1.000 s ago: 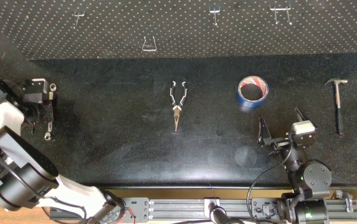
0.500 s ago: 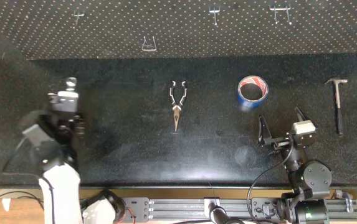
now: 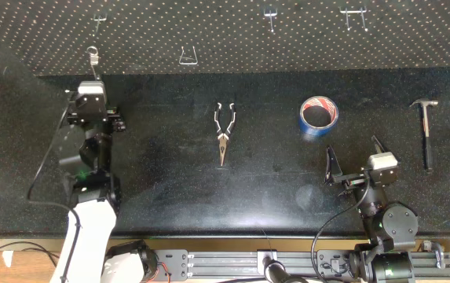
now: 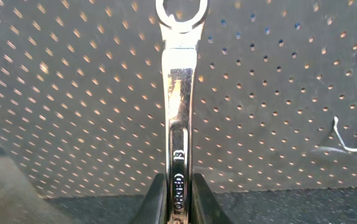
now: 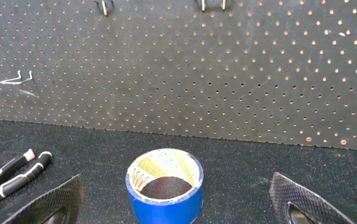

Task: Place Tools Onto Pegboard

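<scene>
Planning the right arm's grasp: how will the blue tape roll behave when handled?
The blue tape roll lies flat, hole up, so a push probably slides it rather than rolls it. Its hollow ring looks light and stiff.

Bright even light, glare on wrench (image 4: 179, 93)

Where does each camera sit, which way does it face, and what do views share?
Top view: fixed overhead, looking down on the black worktop and black perforated pegboard; left arm and right arm show.
Left wrist view: on the left arm's wrist, facing the pegboard; the left claw grips a silver metal wrench.
Right wrist view: on the right arm's wrist, facing the pegboard over a blue tape roll; the right claw shows open.
Shared: top and right wrist views both show the tape roll.
</scene>
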Motion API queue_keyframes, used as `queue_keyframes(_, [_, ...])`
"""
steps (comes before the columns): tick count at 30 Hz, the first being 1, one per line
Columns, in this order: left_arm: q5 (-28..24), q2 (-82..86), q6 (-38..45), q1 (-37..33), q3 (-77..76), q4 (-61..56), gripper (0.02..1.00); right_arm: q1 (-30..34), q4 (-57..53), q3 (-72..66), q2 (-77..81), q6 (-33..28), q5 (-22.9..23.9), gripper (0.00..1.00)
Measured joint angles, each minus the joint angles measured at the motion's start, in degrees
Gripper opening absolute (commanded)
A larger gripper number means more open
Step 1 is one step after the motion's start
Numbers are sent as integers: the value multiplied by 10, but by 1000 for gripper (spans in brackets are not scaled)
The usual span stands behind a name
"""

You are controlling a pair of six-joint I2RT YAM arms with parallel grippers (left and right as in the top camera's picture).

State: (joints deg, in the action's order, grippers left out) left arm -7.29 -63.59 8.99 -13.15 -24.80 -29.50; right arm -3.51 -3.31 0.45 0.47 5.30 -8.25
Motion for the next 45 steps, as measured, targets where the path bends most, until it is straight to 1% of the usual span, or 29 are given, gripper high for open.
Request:
queue_keyframes(5, [2, -37, -42, 13, -31, 0, 25, 0, 0, 0, 0, 0, 0, 976])
queue_keyframes(8, [2, -52, -48, 14, -53, -2, 27, 0, 0, 0, 0, 0, 0, 976])
queue_keyframes(19, [20, -77, -48, 14, -59, -2, 27, 0, 0, 0, 0, 0, 0, 976])
queue_keyframes(45, [18, -175, -48, 14, -118, -6, 27, 0, 0, 0, 0, 0, 0, 976])
